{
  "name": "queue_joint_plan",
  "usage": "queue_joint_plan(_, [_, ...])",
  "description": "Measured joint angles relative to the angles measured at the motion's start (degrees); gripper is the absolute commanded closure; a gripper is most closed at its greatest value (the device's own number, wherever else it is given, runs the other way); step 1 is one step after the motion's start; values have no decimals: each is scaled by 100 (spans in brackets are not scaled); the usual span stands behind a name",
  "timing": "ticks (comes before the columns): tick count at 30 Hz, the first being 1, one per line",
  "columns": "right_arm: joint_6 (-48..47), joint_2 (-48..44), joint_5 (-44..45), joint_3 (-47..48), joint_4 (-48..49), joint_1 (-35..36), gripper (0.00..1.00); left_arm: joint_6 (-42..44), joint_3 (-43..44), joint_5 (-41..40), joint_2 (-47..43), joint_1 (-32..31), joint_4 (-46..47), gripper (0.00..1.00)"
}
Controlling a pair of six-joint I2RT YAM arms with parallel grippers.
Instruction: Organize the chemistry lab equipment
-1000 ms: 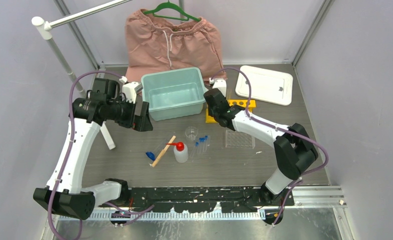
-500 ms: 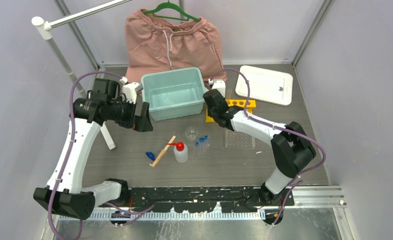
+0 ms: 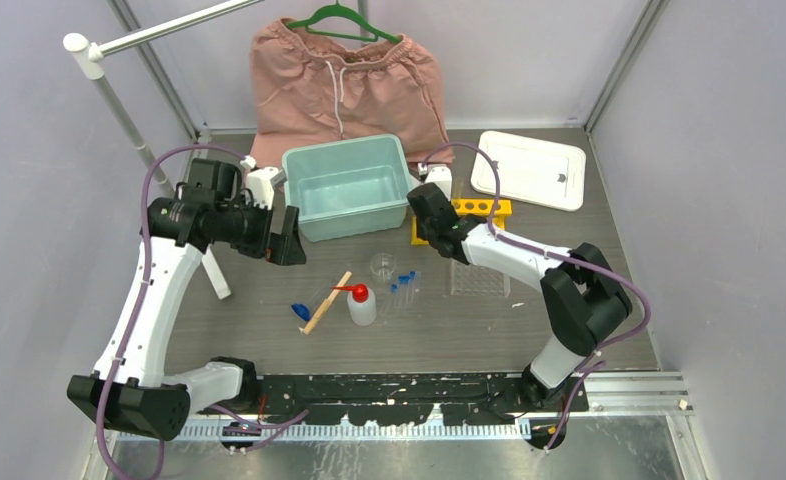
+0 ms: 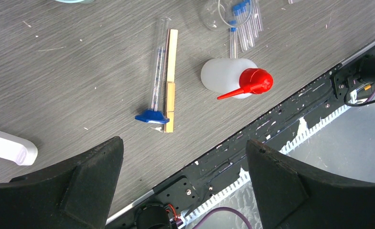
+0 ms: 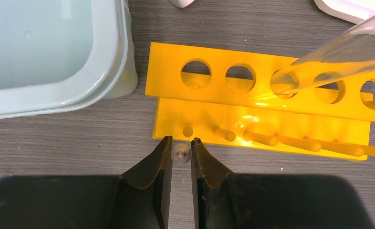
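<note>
My right gripper (image 5: pixel 181 145) is shut on a small clear tube (image 5: pixel 181 153), seen end-on between the fingertips, just in front of the yellow rack (image 5: pixel 214 117). Another clear tube (image 5: pixel 338 57) leans in the rack's third hole. My left gripper (image 4: pixel 183 157) is open and empty, high above the table's near edge. Below it lie a clear tube (image 4: pixel 158 71) with a blue end (image 4: pixel 151 116), a wooden stick (image 4: pixel 171 81), the white red-nozzled squeeze bottle (image 4: pixel 228 76), a tiny beaker (image 4: pixel 219 14) and blue-capped tubes (image 4: pixel 247 24). The clear rack (image 3: pixel 479 278) sits to their right.
The teal bin (image 3: pixel 349 188) stands at the back centre, right beside the yellow rack (image 3: pixel 469 212). Its white lid (image 3: pixel 529 168) lies at the back right. Pink shorts (image 3: pixel 344 80) hang behind. A white post (image 3: pixel 214 272) leans at the left.
My right gripper has dipped slightly beside the yellow rack. The left arm and the things on the table have not moved.
</note>
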Motion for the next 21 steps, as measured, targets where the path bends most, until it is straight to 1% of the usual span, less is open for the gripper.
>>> queue_joint_plan(7, [-55, -216, 120, 46, -81, 0, 99, 0, 0, 0, -2, 0, 0, 0])
queue_joint_plan(12, [-179, -437, 306, 313, -66, -15, 99, -2, 0, 0, -2, 0, 2, 0])
queue_joint_plan(21, [-221, -411, 343, 382, -13, -52, 99, 0, 0, 0, -2, 0, 9, 0])
